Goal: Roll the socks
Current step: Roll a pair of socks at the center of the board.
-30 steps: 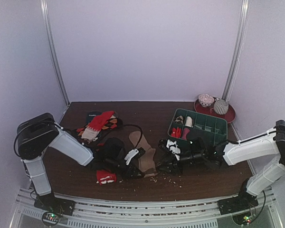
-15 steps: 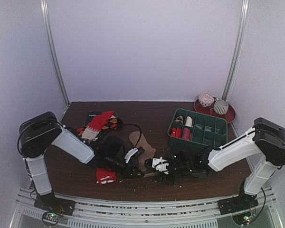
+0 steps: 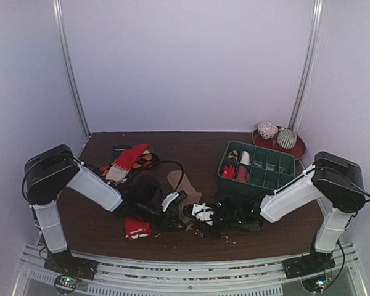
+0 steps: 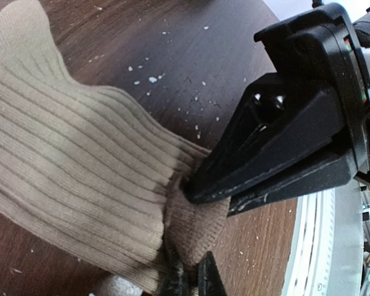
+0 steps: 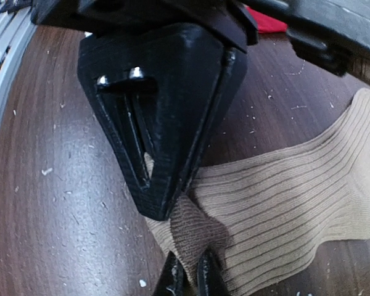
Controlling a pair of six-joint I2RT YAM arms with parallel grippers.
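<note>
Both arms are bolted at the near edge of the desk [image 3: 203,143], behind a metal rail [image 3: 191,268]. The left arm [image 3: 95,188] folds down from the near left corner and reaches low toward the near centre. The right arm [image 3: 290,194] does the same from the near right corner. The two wrists meet tip to tip just above the wood. The left claw [image 4: 189,280] is clenched on the cuff end of the tan sock [image 4: 68,160]. The right claw [image 5: 189,277] is clenched on the same cuff, directly opposite. The tan sock lies flat at the near centre, its ribbed length running away from the claws toward the far edge. A small red sock [image 3: 137,229] lies near the near edge, just left of the claws. White specks [image 4: 151,79] are scattered on the dark wood around the cuff. A pile of socks [image 3: 128,159] sits toward the far left corner. A green compartment tray [image 3: 288,161] sits toward the far right. A red plate [image 3: 299,150] with a patterned bowl and a striped cup occupies the far right corner. Bare wood runs along the far edge between pile and tray. Pale walls enclose three sides.
</note>
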